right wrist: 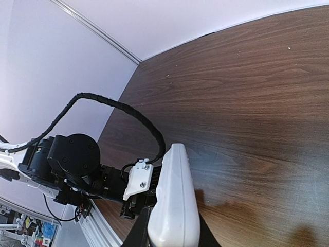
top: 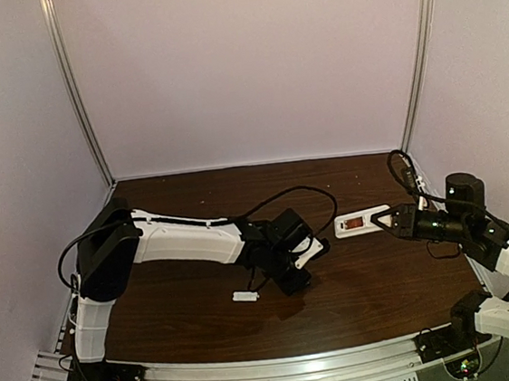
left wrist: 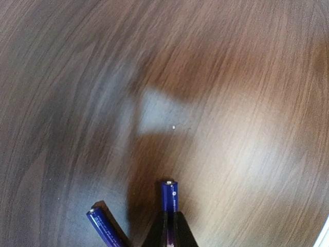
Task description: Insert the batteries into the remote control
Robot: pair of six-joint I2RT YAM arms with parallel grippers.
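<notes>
While left gripper (left wrist: 169, 220) is shut just above one battery (left wrist: 169, 193) and right gripper (right wrist: 172, 235) clamps the remote control (right wrist: 174, 198), battery appears light, rigid, slick; best held mid-barrel.

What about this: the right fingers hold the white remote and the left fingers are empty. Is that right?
Yes. The left fingers are empty: the left wrist view shows them shut just above one battery. The right fingers do hold the white remote.

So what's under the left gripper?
The left gripper is shut just above one battery on wooden table; second battery lies alongside. In the top view the wrist hides all this.
</notes>
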